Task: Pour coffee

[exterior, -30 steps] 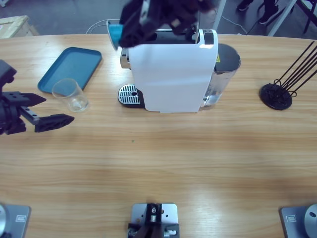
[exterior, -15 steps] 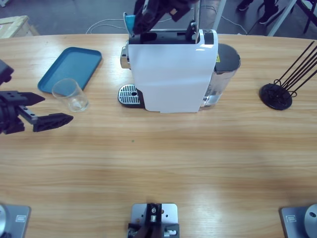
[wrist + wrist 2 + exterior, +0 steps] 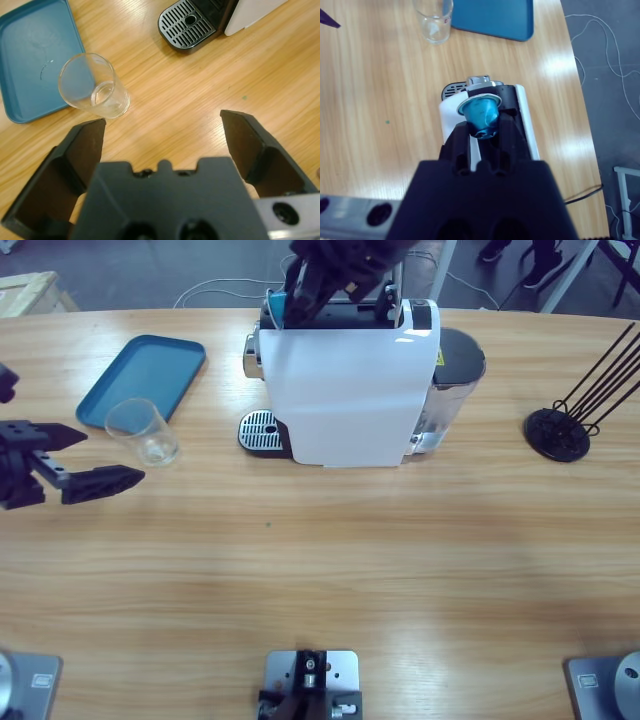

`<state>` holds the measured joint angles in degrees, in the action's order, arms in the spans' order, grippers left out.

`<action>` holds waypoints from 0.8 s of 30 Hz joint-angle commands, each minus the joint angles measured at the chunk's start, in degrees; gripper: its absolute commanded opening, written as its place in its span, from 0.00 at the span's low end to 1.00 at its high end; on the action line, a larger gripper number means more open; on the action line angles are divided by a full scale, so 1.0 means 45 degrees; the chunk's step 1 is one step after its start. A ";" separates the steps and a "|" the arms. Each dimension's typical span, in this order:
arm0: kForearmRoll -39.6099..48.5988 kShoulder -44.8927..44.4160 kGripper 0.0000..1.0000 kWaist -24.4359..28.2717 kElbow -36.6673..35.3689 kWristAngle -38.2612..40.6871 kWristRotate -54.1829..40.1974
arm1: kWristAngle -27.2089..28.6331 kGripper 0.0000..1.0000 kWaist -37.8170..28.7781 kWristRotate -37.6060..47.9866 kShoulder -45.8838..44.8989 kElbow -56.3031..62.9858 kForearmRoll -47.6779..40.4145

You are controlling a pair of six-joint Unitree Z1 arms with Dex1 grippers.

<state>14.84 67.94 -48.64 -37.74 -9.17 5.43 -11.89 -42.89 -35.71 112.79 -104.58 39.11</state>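
Note:
A white coffee machine (image 3: pixel 345 390) stands mid-table with its drip grate (image 3: pixel 261 430) on its left. My right gripper (image 3: pixel 292 298) is shut on a blue capsule (image 3: pixel 274 308) just over the machine's top left end. In the right wrist view the capsule (image 3: pixel 480 112) sits between the jaws above the machine's open top (image 3: pixel 510 100). A clear glass tumbler (image 3: pixel 143 430) stands left of the grate and looks empty; no coffee is in view. My left gripper (image 3: pixel 72 462) is open, a short way from the tumbler (image 3: pixel 93 86), with nothing between its fingers.
A blue tray (image 3: pixel 140 378) lies behind the tumbler at the back left. A black wire rack (image 3: pixel 562 430) stands at the right. The machine's water tank (image 3: pixel 455 380) is on its right side. Bare wood fills the front half of the table (image 3: pixel 330 570).
My right gripper has carried the blue capsule rightward from left of the machine to over its top. The left gripper has barely shifted.

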 commanded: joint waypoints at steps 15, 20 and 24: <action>-0.0271 -0.0485 0.99 0.0087 0.0476 0.0164 -0.0153 | 0.0819 0.00 0.0254 0.0339 0.1087 -0.0394 0.0231; -0.0271 -0.0489 0.99 0.0087 0.0476 0.0175 -0.0153 | 0.1158 0.00 0.0390 0.0339 0.0696 -0.0363 0.0466; -0.0290 -0.0489 0.99 0.0087 0.0476 0.0172 -0.0153 | 0.1147 0.00 0.0484 0.0339 0.0614 -0.0366 0.0567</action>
<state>14.23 66.72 -48.64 -37.67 -9.17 5.43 -7.65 -42.50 -34.90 114.39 -107.01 40.37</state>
